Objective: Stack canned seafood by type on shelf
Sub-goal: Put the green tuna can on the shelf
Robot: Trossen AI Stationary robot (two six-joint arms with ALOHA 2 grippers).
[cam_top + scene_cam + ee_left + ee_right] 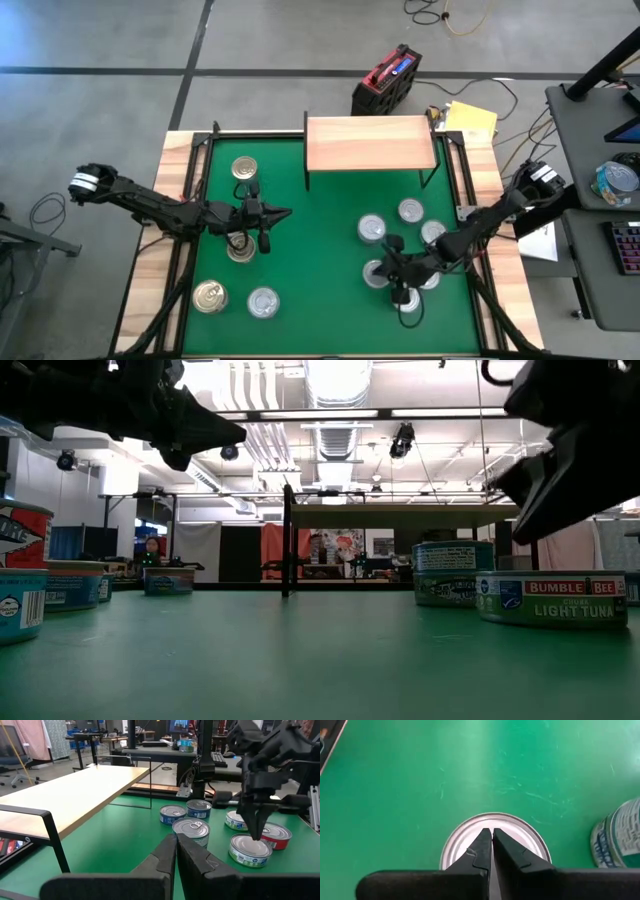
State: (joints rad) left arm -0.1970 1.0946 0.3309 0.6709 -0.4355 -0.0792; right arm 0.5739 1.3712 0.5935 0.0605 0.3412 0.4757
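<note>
The shelf point(370, 143), a light-wood board on thin black legs, stands at the far edge of the green mat point(320, 300). Several tins stand on their bases on the mat: gold-topped ones at the left point(243, 168) point(210, 296), silver-topped ones at the right point(372, 228) point(410, 211). My right gripper point(492, 831) is shut and points steeply down at the lid of a silver-topped tin point(520, 832), also seen in the high view point(374, 272). My left gripper point(176, 837) is shut and hangs level above the left half of the mat point(285, 212), holding nothing. My right gripper's shut fingertips point(257, 836) stand at the middle of the tin's lid point(245, 844), coming slanting down from above. The tin sits flat on the mat. Whether the tips touch the lid I cannot tell.
A red-labelled tin point(278, 835) and further tins point(172, 813) point(192, 830) stand close around the right gripper. One tin point(240, 250) lies under the left arm. The mat's middle is bare. A black and red box point(388, 80) lies on the floor beyond the table.
</note>
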